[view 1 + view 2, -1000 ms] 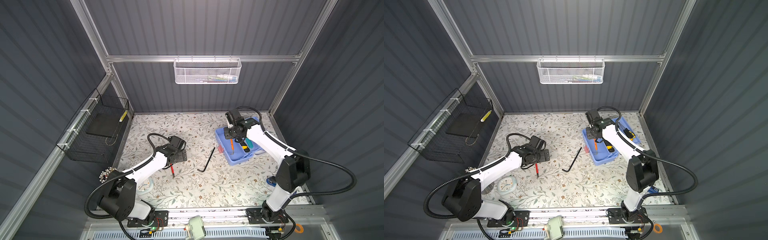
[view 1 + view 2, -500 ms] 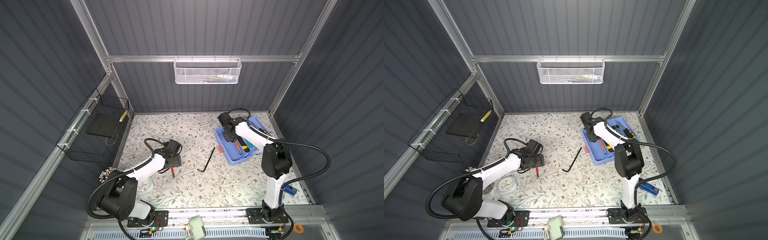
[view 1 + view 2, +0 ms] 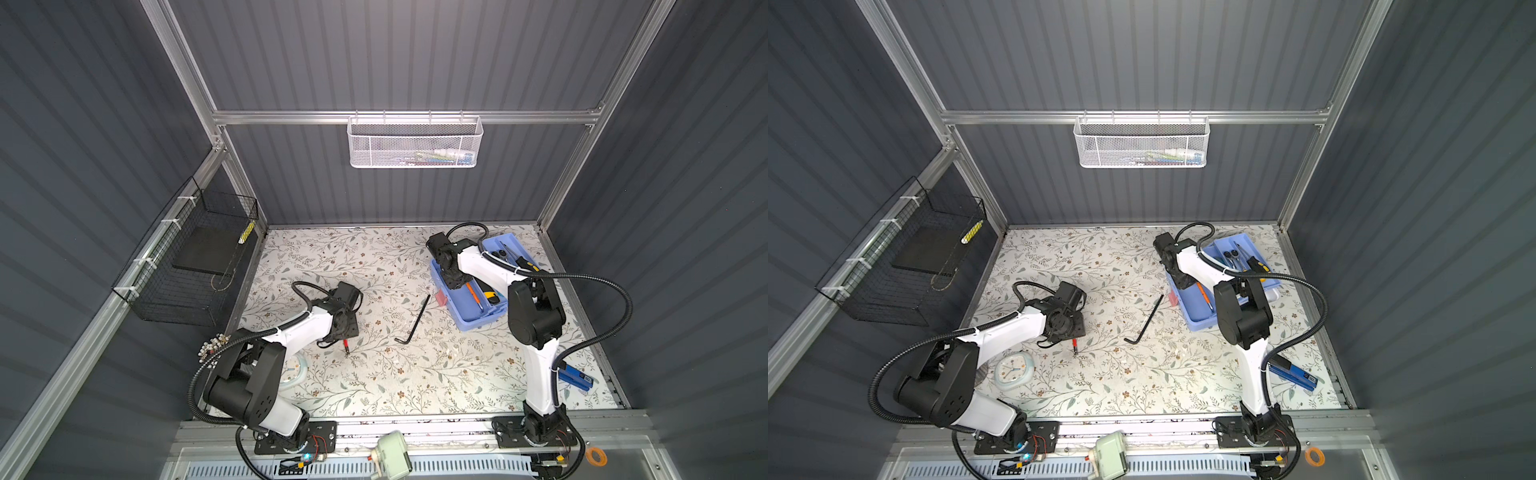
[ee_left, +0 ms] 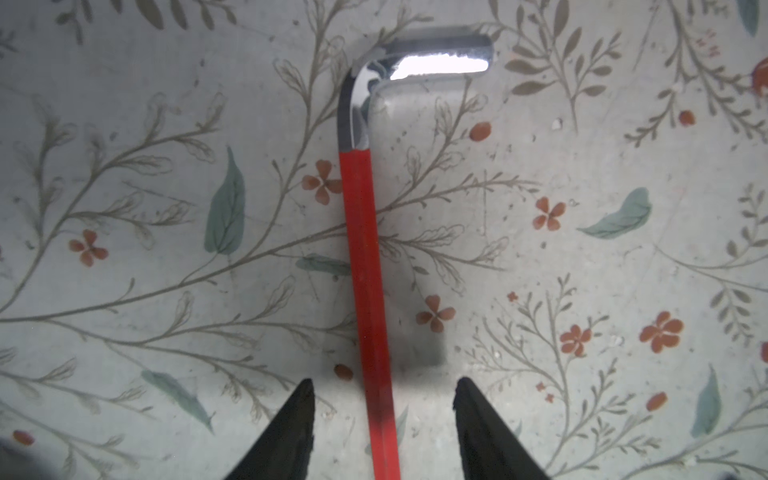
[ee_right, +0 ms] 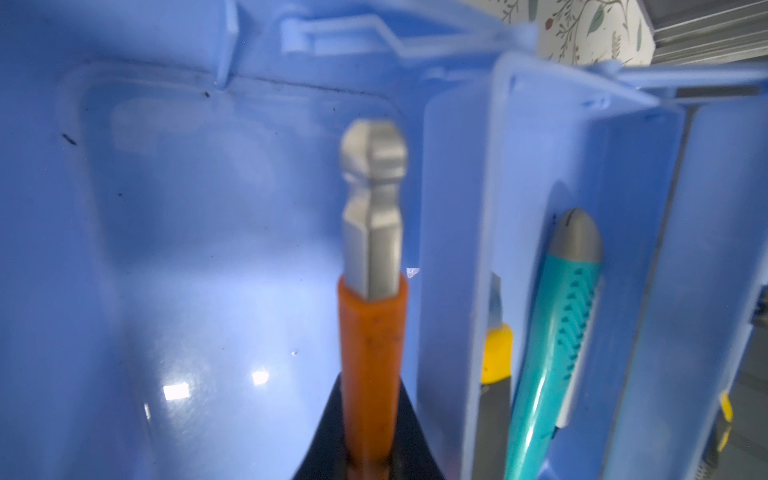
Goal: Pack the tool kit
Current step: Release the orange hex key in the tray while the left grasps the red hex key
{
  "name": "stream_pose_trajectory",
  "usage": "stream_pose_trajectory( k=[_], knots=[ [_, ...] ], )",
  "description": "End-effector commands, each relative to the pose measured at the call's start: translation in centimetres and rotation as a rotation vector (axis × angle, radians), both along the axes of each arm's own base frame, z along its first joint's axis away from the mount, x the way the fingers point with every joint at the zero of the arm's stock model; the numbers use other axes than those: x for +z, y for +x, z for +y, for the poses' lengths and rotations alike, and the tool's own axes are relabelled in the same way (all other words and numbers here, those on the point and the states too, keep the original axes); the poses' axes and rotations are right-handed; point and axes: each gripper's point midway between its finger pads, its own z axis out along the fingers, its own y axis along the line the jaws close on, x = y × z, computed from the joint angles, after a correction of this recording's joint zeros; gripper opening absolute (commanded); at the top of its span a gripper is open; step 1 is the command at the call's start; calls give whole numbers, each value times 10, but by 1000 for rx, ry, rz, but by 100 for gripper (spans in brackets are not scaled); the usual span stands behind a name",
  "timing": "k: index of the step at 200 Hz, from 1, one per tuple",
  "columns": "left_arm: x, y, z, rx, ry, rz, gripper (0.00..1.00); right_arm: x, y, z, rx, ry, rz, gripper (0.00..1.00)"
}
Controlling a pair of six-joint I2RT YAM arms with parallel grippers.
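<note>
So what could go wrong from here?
The red hex key lies flat between the open jaws of the left claw; it might slip or pivot when pinched. The right claw holds the orange hex key inside the blue box, close to the inner tray, which it could bump.

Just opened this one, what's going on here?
Tools are being packed. The right gripper holds an orange-sleeved hex key inside the light blue box. The left gripper hovers over a red hex key lying on the floral table, fingers open on either side, not yet gripping. A black hex key lies loose between the two.
</note>
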Motion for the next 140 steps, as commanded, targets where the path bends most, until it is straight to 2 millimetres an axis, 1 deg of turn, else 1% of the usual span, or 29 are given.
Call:
stream_pose_trajectory(
  k=[1, 17, 38, 60, 77, 102, 119, 140],
  knots=[
    [-14, -5, -3, -13, -33, 42, 49, 7, -1, 1, -12, -11, -16, 20],
    [-19, -6, -5, -14, -46, 54, 43, 7, -3, 2, -16, 6, -15, 26],
    [-23, -8, -6, -18, -53, 64, 35, 11, -3, 4, -19, 29, -25, 35],
    [-24, -8, -10, -40, -68, 72, 21, 19, -3, 7, -24, 55, -40, 41],
    [-23, -6, -14, -55, -83, 69, 13, 27, -4, 9, -30, 81, -55, 46],
    [-19, -3, -20, -73, -111, 58, 6, 40, -8, 11, -43, 128, -81, 54],
    [-13, 0, -26, -86, -139, 40, 2, 48, -11, 13, -52, 170, -96, 59],
    [-5, 3, -31, -96, -165, 13, 0, 55, -16, 20, -60, 243, -107, 61]
  ],
)
